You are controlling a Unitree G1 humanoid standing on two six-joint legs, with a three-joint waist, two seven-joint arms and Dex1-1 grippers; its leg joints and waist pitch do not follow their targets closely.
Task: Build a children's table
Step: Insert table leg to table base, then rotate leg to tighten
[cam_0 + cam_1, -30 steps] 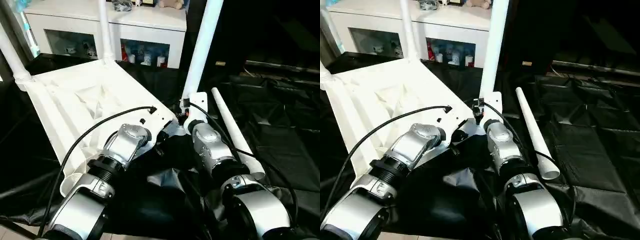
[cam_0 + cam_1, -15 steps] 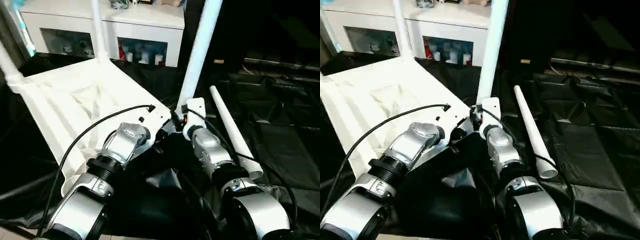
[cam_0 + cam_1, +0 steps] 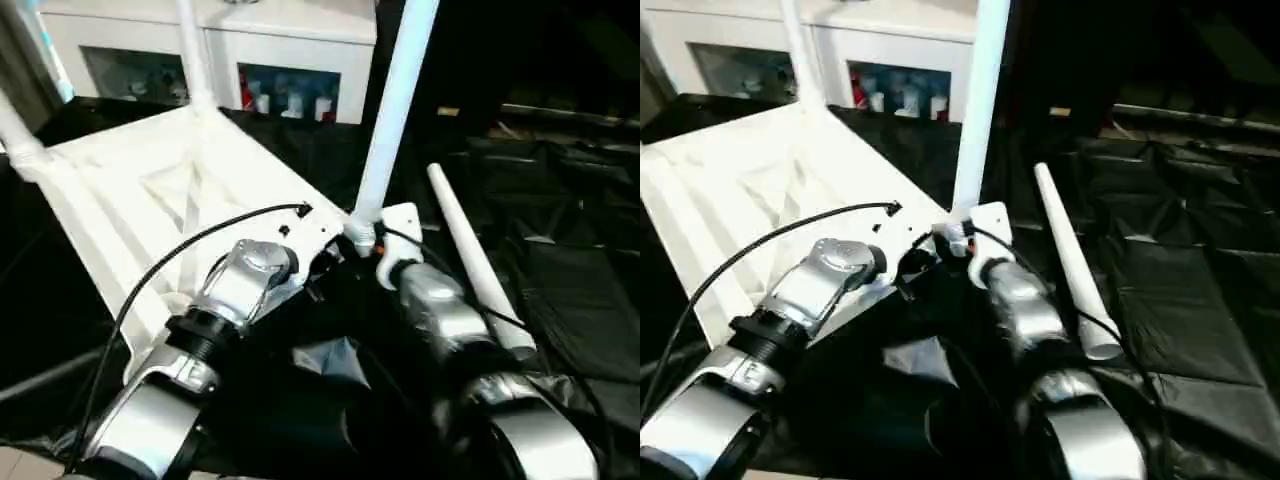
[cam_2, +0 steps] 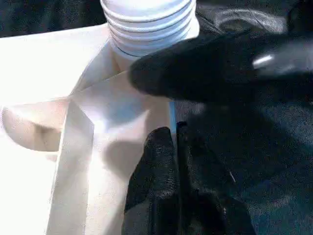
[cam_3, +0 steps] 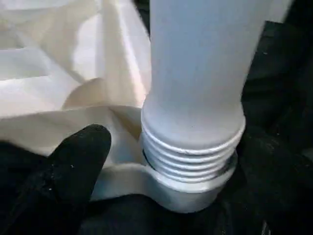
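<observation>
Your left gripper [image 4: 173, 147] pinches the tabletop [image 3: 150, 200] edge beside the corner socket [image 5: 186, 188]; the right gripper is opening beside the leg. The leg [image 3: 390, 110] shows bare threads, so it may tilt or cross-thread if the tabletop slips on the bench [image 3: 560, 290].

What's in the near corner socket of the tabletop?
A white leg stands in the near corner socket, several threads still exposed. The tip inside is hidden by the socket wall.

loose leg [image 3: 475, 265] right of tabletop [image 3: 150, 210]
</observation>
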